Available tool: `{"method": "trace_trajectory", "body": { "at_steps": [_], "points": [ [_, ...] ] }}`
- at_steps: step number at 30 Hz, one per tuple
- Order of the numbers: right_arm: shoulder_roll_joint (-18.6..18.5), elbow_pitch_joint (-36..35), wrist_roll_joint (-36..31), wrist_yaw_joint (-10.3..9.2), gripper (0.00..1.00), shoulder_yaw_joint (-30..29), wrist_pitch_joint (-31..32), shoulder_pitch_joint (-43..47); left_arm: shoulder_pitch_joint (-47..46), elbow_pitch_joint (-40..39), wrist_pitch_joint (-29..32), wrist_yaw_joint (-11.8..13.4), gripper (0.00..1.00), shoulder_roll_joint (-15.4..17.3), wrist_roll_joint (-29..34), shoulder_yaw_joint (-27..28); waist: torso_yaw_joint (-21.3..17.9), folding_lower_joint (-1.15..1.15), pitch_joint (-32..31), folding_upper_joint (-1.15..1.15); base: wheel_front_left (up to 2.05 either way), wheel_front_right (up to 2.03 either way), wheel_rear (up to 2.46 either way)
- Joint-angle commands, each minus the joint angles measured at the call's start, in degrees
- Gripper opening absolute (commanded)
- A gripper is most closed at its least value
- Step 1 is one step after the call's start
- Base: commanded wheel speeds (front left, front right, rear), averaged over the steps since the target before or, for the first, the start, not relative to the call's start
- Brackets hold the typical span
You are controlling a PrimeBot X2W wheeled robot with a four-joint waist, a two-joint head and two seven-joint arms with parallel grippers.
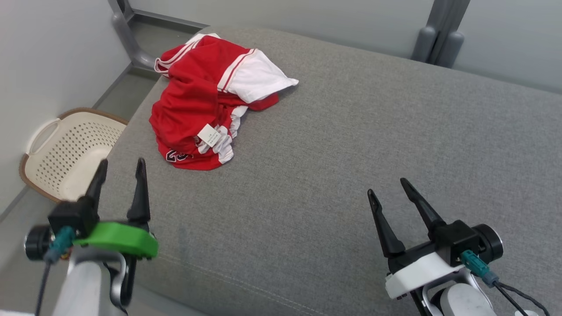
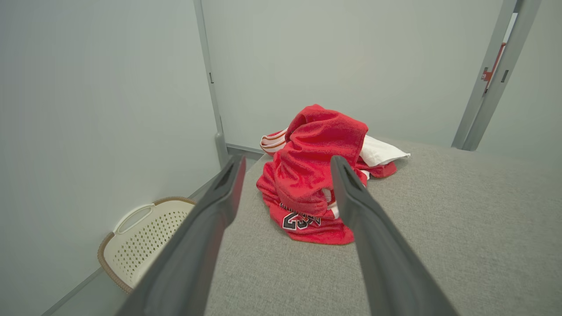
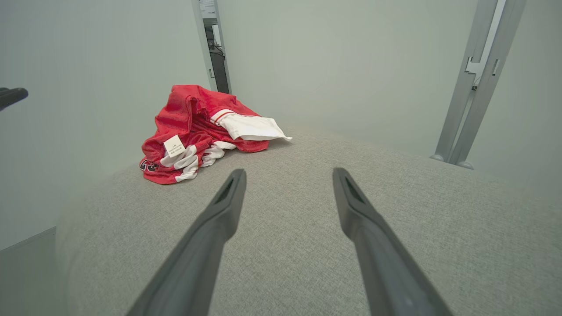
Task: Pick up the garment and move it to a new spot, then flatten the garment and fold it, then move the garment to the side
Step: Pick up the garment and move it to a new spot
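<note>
Gaping left fingers (image 1: 139, 193), right fingers (image 1: 383, 224), empty

There's the number 23 (image 2: 295, 221), black edged in white, on the lowest fold of the red garment (image 2: 316, 175). A white tag (image 1: 210, 135) on the garment, print too fine to read.

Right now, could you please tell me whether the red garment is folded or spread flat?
Neither: the garment lies crumpled in a heap on the grey surface, layers bunched, its label turned out.
</note>
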Motion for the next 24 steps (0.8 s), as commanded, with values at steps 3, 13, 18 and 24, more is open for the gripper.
{"method": "trace_trajectory", "body": {
  "at_steps": [3,13,18,24],
  "points": [
    [-1.72,-0.92,-1.05,0.02,1.00,-0.30,-0.19,-1.84,-9.82,2.04,5.27,-0.39,1.00,3.23,-1.57,-0.41,-3.27,0.00,6.04,0.00,0.00,0.00,0.00],
    [-6.85,-5.22,-2.29,0.02,1.00,-1.35,-0.19,-6.31,-38.39,11.56,18.91,-0.59,1.00,8.89,-9.86,-4.69,-6.73,0.00,17.64,0.00,0.00,0.00,0.00],
    [-7.63,-6.64,-2.52,0.02,1.00,-1.67,-0.19,-8.28,-47.10,20.63,24.08,-0.53,1.00,12.06,-16.32,-8.59,-8.86,0.00,22.28,0.00,0.00,0.00,0.00],
    [-7.86,-7.77,-0.37,0.02,1.00,-1.16,-0.19,-9.59,-51.41,27.83,29.00,-0.53,1.00,14.94,-21.03,-13.33,-11.00,0.00,25.62,0.00,0.00,0.00,0.00]
  ]
}}
